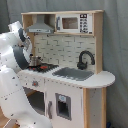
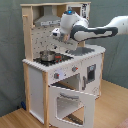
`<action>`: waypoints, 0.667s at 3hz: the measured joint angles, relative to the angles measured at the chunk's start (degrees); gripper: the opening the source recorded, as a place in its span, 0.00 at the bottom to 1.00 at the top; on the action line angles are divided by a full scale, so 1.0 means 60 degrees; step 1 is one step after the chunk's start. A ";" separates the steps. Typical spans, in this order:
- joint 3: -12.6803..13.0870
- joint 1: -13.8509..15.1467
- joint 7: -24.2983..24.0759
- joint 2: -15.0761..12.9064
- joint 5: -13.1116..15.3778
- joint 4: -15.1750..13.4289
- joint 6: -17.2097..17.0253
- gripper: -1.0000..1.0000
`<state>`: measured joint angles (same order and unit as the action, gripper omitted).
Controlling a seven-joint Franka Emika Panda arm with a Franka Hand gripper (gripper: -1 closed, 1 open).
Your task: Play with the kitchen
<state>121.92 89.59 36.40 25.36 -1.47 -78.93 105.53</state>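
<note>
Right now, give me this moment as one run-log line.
arm: over hob | gripper: above pot, fingers unclear | pot: upright on hob | oven door: open | sink: nothing visible in it

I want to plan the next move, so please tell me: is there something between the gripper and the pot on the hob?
Nothing visible. In the second exterior view the gripper hangs above and to the second exterior view's right of the pot on the hob, with only dotted backsplash behind the gap.
</note>
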 joint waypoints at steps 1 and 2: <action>0.0546 0.0802 0.0260 0.0373 -0.0271 0.0550 -0.0192 1.00; 0.0925 0.1392 0.0453 0.0687 -0.0467 0.1055 -0.0389 1.00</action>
<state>127.47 97.94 39.12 29.48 -4.27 -72.60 103.20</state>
